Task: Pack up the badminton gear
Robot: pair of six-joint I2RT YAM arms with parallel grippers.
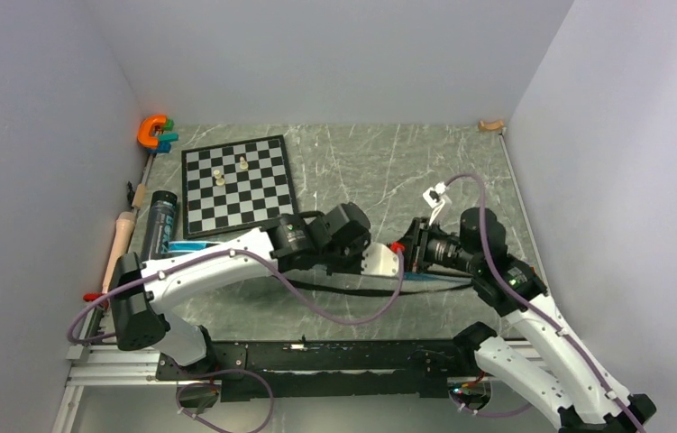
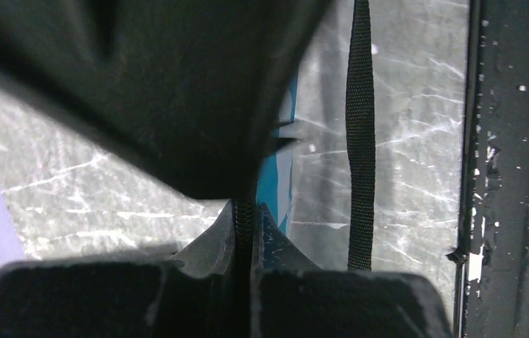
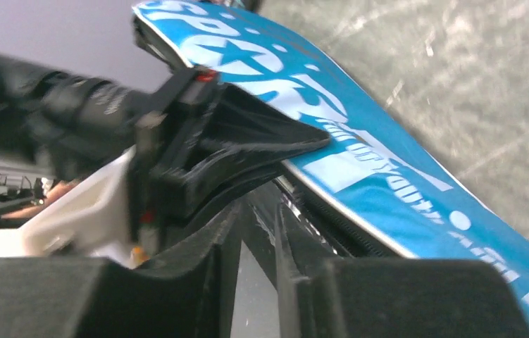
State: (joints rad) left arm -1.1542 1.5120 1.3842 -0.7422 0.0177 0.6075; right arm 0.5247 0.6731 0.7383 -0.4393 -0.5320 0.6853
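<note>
Overhead view of 2 robot arms meeting over a blue bag [image 3: 360, 148] lettered SPORT, which is held up above the table [image 1: 388, 162]. The left hand [image 2: 244, 211] is clamped on the bag's black zip [image 3: 349, 229], with the ribbed strip running between its fingers. The right hand [image 3: 258, 225] faces it from the right, its fingers close together with a thin slit between them. They grip nothing.

A black strap [image 2: 360, 141] hangs loose above the table beside the bag. A black tube [image 1: 160, 221] rests along the left edge, with a beige handle [image 1: 121, 242] just outside it. No shuttlecocks are in view.

The step appears to be working the bag's zip. To do it well, 1 hand should pin the fabric still while the other travels straight along the zip line. Both should stay close to the bag, and the strap should be kept out of the teeth.
</note>
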